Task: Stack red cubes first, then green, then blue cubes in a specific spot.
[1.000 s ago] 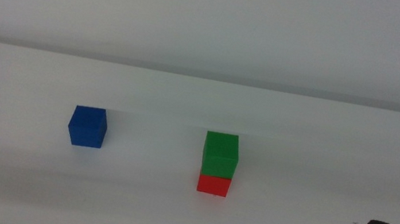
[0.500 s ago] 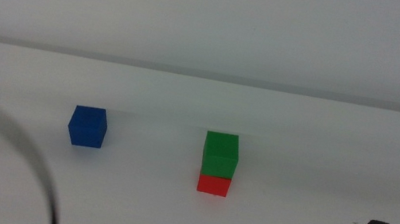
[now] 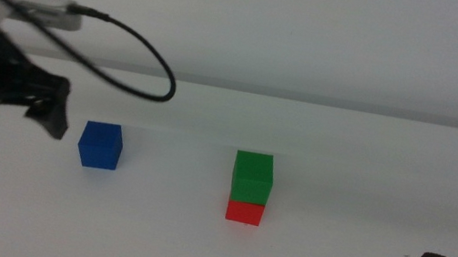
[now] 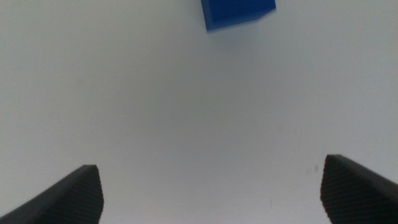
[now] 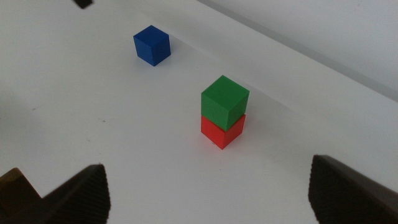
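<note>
— Where do we find the cubes?

— The green cube (image 3: 252, 177) sits squarely on the red cube (image 3: 244, 212), the two forming a short upright column near the middle of the white desk (image 3: 343, 165). In the right wrist view the green cube is turned very slightly against the red one under it, though their edges nearly line up.

— And the blue cube (image 3: 100, 145)?

— It stands alone, flat on the desk, well apart from the column, on the side the left arm comes in from. As a cube it has no long axis for us to name; in the middle view one face looks towards us with its edges roughly parallel to those of the stack.

— What of the left pincer (image 3: 15, 109)?

— We see it raised just beside the blue cube, not touching it, a black cable (image 3: 137, 40) looping above. In its own wrist view both jaws stand wide apart with bare desk between them, holding nothing — the blue cube lies ahead of them.

— The right pincer (image 5: 208, 186)?

— It waits at the right edge of the middle view, jaws spread wide, empty, with the stack in front of it.
</note>
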Available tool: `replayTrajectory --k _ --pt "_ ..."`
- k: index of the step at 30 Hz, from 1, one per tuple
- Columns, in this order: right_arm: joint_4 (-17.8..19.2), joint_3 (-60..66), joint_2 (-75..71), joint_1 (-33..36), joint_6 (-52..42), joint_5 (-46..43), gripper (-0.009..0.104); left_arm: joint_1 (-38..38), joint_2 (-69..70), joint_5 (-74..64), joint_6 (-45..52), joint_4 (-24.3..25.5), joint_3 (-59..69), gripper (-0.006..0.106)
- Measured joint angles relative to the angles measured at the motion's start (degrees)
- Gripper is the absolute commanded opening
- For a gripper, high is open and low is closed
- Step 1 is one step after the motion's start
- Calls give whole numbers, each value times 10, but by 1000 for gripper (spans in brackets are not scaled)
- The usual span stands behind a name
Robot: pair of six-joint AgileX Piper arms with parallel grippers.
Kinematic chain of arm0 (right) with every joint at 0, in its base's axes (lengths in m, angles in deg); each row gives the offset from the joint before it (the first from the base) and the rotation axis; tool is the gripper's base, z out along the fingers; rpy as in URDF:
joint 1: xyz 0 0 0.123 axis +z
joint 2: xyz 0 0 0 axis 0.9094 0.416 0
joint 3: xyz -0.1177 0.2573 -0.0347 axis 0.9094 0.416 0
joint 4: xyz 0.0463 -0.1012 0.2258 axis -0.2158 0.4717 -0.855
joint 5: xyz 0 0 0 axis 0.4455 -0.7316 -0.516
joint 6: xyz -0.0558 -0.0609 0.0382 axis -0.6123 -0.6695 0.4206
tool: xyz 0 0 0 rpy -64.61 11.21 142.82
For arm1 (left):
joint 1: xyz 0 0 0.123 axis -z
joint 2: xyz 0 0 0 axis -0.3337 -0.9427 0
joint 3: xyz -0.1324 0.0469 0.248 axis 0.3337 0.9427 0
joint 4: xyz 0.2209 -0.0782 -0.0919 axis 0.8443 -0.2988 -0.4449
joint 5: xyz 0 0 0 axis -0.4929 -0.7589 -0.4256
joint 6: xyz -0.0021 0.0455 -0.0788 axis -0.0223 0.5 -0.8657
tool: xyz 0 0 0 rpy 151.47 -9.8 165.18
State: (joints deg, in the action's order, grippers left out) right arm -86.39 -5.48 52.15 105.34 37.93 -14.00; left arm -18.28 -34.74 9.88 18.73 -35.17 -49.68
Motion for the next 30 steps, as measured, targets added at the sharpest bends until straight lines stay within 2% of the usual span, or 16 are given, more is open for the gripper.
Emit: replayTrajectory --k 7,14,30 --pt "0 0 0 0 2 0 85 5 -83 32 -1 -47 -38 94" --pt "0 0 0 0 2 0 85 79 -169 30 -78 23 -109 94" --pt "0 0 0 0 2 0 85 94 -232 111 -145 46 -115 94"
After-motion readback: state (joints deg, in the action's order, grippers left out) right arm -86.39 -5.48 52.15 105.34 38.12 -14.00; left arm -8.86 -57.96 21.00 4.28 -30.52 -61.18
